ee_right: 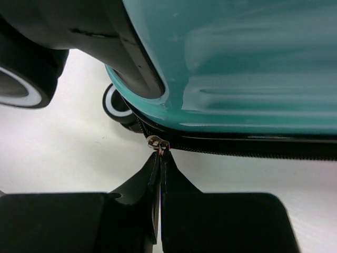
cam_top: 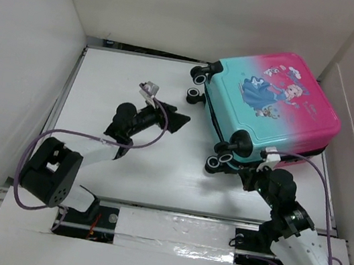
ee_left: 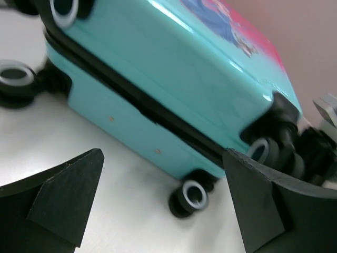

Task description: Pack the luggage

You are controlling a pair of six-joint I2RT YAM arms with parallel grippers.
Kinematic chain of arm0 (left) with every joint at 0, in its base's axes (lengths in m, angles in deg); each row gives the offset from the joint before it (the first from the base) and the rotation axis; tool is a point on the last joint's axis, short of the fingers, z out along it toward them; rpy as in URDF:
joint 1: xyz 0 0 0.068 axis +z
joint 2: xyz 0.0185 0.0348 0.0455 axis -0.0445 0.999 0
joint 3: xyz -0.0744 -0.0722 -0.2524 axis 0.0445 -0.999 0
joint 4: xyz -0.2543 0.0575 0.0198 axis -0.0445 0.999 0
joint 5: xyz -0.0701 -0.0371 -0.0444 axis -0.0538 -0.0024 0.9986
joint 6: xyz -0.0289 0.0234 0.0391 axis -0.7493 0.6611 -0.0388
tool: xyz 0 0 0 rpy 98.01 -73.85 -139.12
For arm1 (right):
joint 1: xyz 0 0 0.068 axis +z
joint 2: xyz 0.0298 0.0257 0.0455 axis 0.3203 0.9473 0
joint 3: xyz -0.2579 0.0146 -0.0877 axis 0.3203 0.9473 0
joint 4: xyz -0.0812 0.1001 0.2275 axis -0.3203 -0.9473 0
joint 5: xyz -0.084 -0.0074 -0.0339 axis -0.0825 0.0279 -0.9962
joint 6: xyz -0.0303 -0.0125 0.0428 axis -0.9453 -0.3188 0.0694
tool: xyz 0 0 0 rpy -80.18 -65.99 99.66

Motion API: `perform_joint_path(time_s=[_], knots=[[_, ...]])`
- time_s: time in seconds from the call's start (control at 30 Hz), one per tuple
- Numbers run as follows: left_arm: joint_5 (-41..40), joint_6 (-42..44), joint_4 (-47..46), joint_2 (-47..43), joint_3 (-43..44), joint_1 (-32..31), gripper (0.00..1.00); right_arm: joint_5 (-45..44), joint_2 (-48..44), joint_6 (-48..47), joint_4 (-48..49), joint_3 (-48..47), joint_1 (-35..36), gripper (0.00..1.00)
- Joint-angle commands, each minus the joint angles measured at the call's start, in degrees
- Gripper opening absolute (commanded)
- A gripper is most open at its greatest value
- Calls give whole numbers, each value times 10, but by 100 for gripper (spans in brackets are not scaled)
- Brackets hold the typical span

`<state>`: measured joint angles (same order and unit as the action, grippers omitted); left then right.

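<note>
Right end effector (ee_right: 160, 158) pinches zipper pull (ee_right: 156, 142), tab hidden; luggage (ee_right: 237, 63) cropped.

Bright light, soft shadows, sheen on luggage (ee_right: 253, 58), wrist views blurred

This is a robotics lab cell, not a lived-in room. A bare white table (cam_top: 170, 172) sits boxed in by plain white panels (cam_top: 21, 45) on three sides (more a staging booth than a workshop bench). The left arm (cam_top: 92, 152) and the right arm (cam_top: 310, 253) are bolted at the near edge along a rail (cam_top: 168, 226) patched with glossy tape (cam_top: 204, 253). Purple cables (cam_top: 75, 132) loop loose from their joints. The luggage (cam_top: 269, 107), a cartoon-printed child's suitcase, lies on the table inside this box under even, flat lighting.
</note>
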<state>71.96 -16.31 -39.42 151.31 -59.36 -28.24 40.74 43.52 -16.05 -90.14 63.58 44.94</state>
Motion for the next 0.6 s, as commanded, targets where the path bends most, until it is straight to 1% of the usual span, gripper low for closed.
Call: perform_joint_path(time_s=[0.0, 0.03, 0.07, 0.1, 0.13, 0.17, 0.23, 0.27, 0.3, 0.37, 0.4, 0.43, 0.47, 0.57], knots=[[-46, 62, 12, 32, 114, 1, 99, -33, -48, 42, 46, -14, -3, 0], [-53, 86, 81, 72, 151, 1, 99, -41, -55, 41, 38, -16, -3, 0], [-50, 133, 100, 91, 209, 1, 99, -48, -66, 39, 30, -19, -9, 0], [-49, 153, 111, 110, 234, 1, 99, -44, -69, 38, 25, -21, -9, 0], [-47, 171, 141, 143, 261, 1, 99, -40, -71, 37, 25, -21, -9, 0], [-53, 204, 157, 160, 312, 9, 99, -40, -71, 36, 26, -22, -9, 0], [-57, 222, 201, 207, 362, 23, 99, -21, -63, 32, 32, -20, -9, 0], [-40, 227, 212, 221, 406, 31, 99, -15, -59, 30, 33, -22, -9, 0], [-36, 242, 227, 235, 425, 44, 99, -5, -53, 29, 30, -24, -9, 0], [-25, 269, 275, 265, 479, 49, 99, 5, -52, 23, 33, -23, -14, 0], [-21, 299, 322, 274, 499, 50, 99, 15, -52, 21, 41, -20, -14, 0], [-14, 324, 346, 293, 520, 50, 99, 20, -53, 19, 45, -18, -14, 0], [3, 342, 373, 303, 559, 50, 99, 23, -53, 15, 48, -17, -14, 0], [18, 398, 455, 338, 610, 50, 99, 31, -49, 11, 54, -16, -14, 0]])
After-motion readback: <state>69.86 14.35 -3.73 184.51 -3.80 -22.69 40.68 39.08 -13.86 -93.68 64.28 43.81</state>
